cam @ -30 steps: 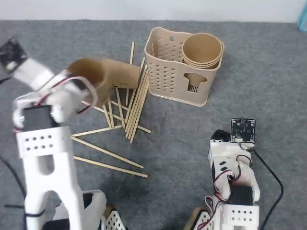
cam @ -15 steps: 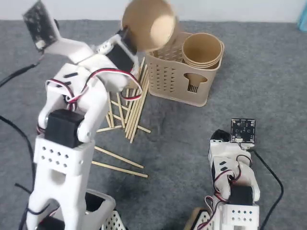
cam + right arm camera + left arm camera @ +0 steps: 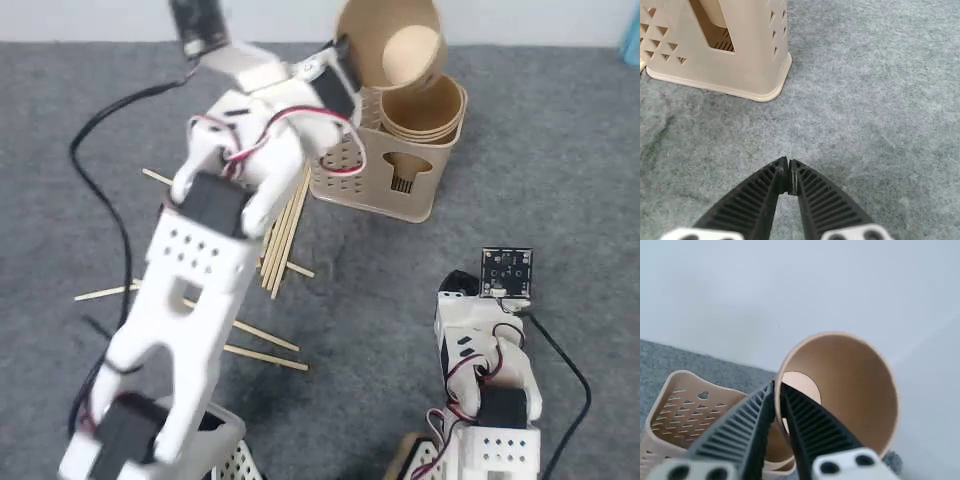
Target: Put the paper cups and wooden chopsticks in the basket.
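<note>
1. While the left gripper (image 3: pixel 777 386) pinches the tilted cup (image 3: pixel 388 45) by its rim above the basket (image 3: pixel 365 165) at the worktop's far edge, releasing it askew could bounce it out.
2. Near the front edge, the right gripper (image 3: pixel 788 167) is closed and empty.

One brown paper cup (image 3: pixel 390 45) hangs tilted over the 12 o'clock rim of the basket (image 3: pixel 365 175), its open mouth and inner base in view from above and its rim pinched between the fingers of the left gripper (image 3: pixel 776 386). The basket, beige and perforated, stands upright at 1 o'clock on the grey mat, with a nested stack of cups (image 3: pixel 425 108) upright in its 3 o'clock side. The wooden chopsticks (image 3: pixel 285 225) lie on the mat at the basket's 7 o'clock, most bundled along a 1-to-7 o'clock line, with several loose sticks (image 3: pixel 262 356) scattered farther toward 7 and 8 o'clock.
</note>
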### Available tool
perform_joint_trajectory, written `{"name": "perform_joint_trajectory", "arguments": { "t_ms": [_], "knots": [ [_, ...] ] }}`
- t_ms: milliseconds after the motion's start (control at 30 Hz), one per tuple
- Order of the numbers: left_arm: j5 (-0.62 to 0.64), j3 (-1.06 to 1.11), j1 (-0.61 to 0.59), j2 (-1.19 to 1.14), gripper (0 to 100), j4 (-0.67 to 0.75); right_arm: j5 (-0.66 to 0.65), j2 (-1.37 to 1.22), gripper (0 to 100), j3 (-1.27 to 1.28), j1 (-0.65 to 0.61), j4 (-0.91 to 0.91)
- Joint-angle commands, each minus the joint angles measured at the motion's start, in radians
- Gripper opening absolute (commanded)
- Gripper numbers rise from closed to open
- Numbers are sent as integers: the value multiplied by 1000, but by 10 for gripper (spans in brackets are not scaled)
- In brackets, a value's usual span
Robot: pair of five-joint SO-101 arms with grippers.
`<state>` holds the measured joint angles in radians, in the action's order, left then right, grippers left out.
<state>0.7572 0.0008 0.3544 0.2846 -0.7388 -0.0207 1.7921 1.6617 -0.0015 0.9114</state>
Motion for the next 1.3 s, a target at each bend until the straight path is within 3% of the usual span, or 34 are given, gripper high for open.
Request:
{"name": "perform_joint_trajectory", "arguments": {
  "t_ms": [0, 267, 700, 833, 967, 1100, 1267],
  "knots": [
    [-15, -133, 8, -109, 12, -2, -17, -1, 8, 23, -8, 7],
    [-17, -246, 9, -247, 12, -138, -17, -1, 8, 23, -8, 7],
    [-72, -251, 57, -279, 20, -172, -17, 1, 9, 23, -8, 7],
    [-137, -251, 83, -278, 152, -178, -17, 1, 9, 23, -8, 7],
    [-84, -251, 75, -241, 266, -195, -17, 1, 8, 23, -8, 7],
    [-71, -251, 64, -178, 237, -190, -17, 1, 9, 23, -8, 5],
    [-75, -243, 91, -173, 110, -140, -17, 2, 9, 23, -8, 5]
  ]
}}
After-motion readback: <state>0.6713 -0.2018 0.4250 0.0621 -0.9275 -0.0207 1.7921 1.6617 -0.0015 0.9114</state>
